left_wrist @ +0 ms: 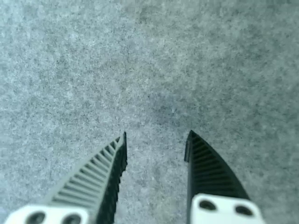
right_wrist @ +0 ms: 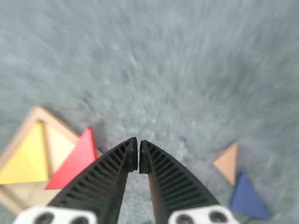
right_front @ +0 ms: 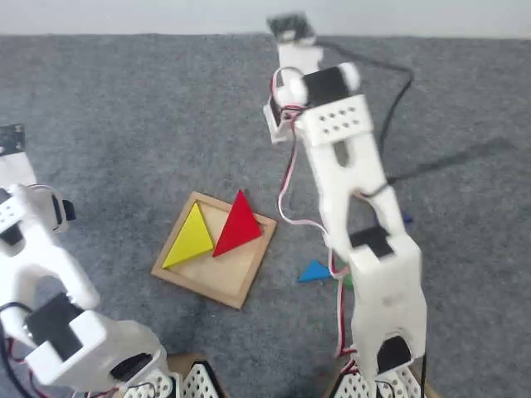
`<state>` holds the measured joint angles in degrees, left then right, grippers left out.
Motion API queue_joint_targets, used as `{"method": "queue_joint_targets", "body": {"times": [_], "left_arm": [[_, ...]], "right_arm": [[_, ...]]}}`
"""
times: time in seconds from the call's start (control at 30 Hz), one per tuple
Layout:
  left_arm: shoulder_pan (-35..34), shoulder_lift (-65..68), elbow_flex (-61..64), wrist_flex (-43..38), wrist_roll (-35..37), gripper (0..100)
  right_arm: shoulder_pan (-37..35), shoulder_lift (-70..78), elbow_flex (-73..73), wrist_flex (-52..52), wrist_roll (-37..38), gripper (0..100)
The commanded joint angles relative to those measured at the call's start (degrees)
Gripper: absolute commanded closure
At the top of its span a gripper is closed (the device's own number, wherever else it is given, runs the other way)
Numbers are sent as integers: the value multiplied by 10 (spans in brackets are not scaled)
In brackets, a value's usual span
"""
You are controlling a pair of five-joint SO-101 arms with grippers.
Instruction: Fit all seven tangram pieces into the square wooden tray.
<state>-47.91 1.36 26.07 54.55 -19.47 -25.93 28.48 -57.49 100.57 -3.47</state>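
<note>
The tray (right_front: 226, 272) sits mid-table on the carpet (right_front: 124, 124). In it lie two triangles side by side: the left triangle (right_front: 191, 236) wholly inside, the right triangle (right_front: 236, 225) with its tip over the far rim. A smaller triangle (right_front: 315, 271) lies on the carpet just right of the tray, beside the right arm (right_front: 348, 182).

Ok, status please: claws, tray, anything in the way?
Left claw open, over carpet. Right claw shut, empty. Tray holds yellow triangle; red triangle lies across its rim. Nothing blocks it.
</note>
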Motion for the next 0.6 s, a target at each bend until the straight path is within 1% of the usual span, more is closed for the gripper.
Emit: {"method": "queue_joint_targets", "body": {"times": [0.0,0.1,0.2,0.27,0.33,0.4,0.47,0.57], "left_arm": [[16,-22,-17,-6,-4,800],[27,-22,-34,36,-4,800],[47,-23,-59,97,-5,800],[63,-23,-73,129,-3,800],[79,-23,-76,148,-1,800],[93,-23,-73,158,0,800],[102,-23,-59,157,0,800],[106,-23,-44,156,0,800]], "right_arm": [[4,-205,48,23,46,992],[-13,-343,185,22,78,992],[-55,-488,392,-25,111,991],[-74,-578,570,-102,138,991],[-78,-642,757,-217,163,991],[-78,-670,906,-339,180,989],[-78,-669,987,-420,187,989],[-81,-643,1009,-458,175,989]]}}
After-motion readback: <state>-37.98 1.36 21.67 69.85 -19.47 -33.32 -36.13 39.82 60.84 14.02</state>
